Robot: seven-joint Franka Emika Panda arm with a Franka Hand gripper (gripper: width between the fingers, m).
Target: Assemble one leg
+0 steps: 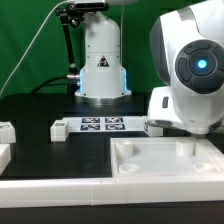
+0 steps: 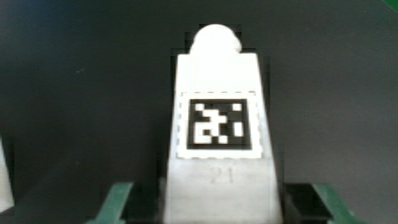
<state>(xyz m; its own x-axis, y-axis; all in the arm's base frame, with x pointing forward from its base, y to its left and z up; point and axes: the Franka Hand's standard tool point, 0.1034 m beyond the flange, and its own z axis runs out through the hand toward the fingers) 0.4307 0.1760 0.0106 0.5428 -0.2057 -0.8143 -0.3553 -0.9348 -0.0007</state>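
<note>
In the wrist view the leg (image 2: pixel 219 80) is a white rectangular post with a rounded far tip. It lies lengthwise on the black table, with a black-and-white tag (image 2: pixel 219 125) facing up. My gripper (image 2: pixel 226 205) straddles its near end. The green fingers (image 2: pixel 128 200) stand on either side, closed on the post, so the jaws are gripping it. In the exterior view the arm's big white wrist (image 1: pixel 190 70) fills the right side. The hand (image 1: pixel 162 108) reaches down behind the tray, and both the fingertips and this leg are hidden there.
The large white tray-like piece with corner sockets (image 1: pixel 160 165) lies at the front right. The marker board (image 1: pixel 100 125) lies mid-table in front of the robot base (image 1: pixel 100 65). Small white parts sit beside the marker board (image 1: pixel 58 128) and at the left edge (image 1: pixel 6 132).
</note>
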